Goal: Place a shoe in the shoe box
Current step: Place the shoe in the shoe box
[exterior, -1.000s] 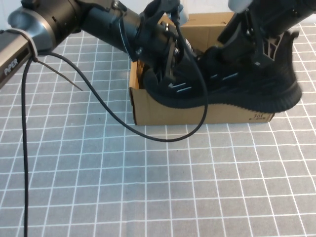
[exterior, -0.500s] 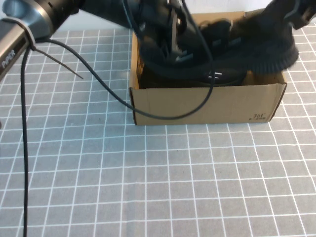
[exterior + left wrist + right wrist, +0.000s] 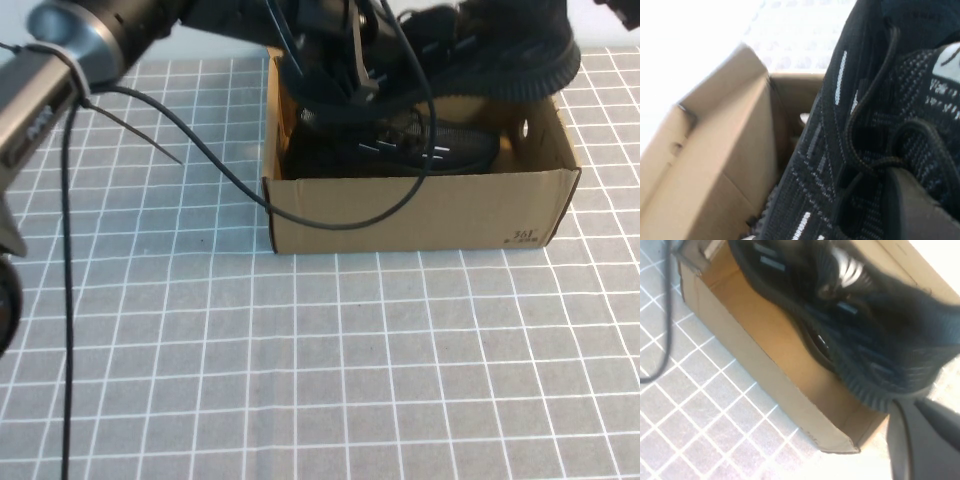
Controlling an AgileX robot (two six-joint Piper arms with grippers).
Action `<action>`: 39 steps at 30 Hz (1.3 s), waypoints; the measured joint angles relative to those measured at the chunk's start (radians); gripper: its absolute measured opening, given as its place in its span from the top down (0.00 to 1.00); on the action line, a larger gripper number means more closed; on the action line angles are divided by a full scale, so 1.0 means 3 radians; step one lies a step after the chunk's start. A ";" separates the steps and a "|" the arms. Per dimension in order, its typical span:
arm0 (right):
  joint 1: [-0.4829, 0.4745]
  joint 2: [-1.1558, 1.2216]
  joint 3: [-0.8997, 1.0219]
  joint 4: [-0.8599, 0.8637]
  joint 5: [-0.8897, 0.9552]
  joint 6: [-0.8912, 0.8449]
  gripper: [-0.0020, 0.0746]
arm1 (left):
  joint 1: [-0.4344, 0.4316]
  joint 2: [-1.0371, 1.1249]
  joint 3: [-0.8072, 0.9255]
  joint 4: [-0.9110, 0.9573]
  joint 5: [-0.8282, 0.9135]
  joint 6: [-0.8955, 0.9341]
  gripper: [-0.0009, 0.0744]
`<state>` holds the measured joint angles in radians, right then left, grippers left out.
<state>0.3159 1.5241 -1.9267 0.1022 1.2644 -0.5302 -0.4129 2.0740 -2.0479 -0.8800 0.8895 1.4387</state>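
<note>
Shoe box [image 3: 420, 215]: one. Brown corrugated cardboard, open at the top, standing at the far edge of the worktop [image 3: 300, 360], right of the middle. There is small dark print at the right end of its near long side.

Shoes: two, both black knit-mesh with short white dashes.
- The shoe [image 3: 500, 55] is raised and tilted over the far long side of the box. Its ribbed sole faces the near edge and its heel is toward the far right corner.
- The second shoe [image 3: 430, 148] lies inside the box along its length.

End effectors: two.
- Left end effector [image 3: 340, 75]: at the far edge, over the left part of the box. It is clamped on the shoe's forward end. In the left wrist view one dark finger [image 3: 915, 205] presses on the laces just beside the white tongue label.
- Right end effector [image 3: 922, 440]: just beside the shoe's heel, over the box's right end. It is together.

Black cable [image 3: 200, 160]: one. It loops from the left arm across the box's near wall.
</note>
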 joint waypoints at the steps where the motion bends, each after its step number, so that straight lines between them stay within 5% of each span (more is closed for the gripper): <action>1: 0.0000 -0.0013 0.0000 0.0000 0.0000 0.0034 0.99 | 0.0000 0.0035 0.0000 0.0000 0.0000 0.0000 0.95; 39: 0.0000 -0.0088 0.0000 -0.0013 0.0013 0.0099 0.99 | -0.0120 0.0470 0.0000 0.0265 0.0000 -0.0473 0.95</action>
<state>0.3159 1.4978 -1.9267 0.0984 1.2681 -0.5006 -0.4489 2.2149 -2.0479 -0.8005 0.8897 1.2968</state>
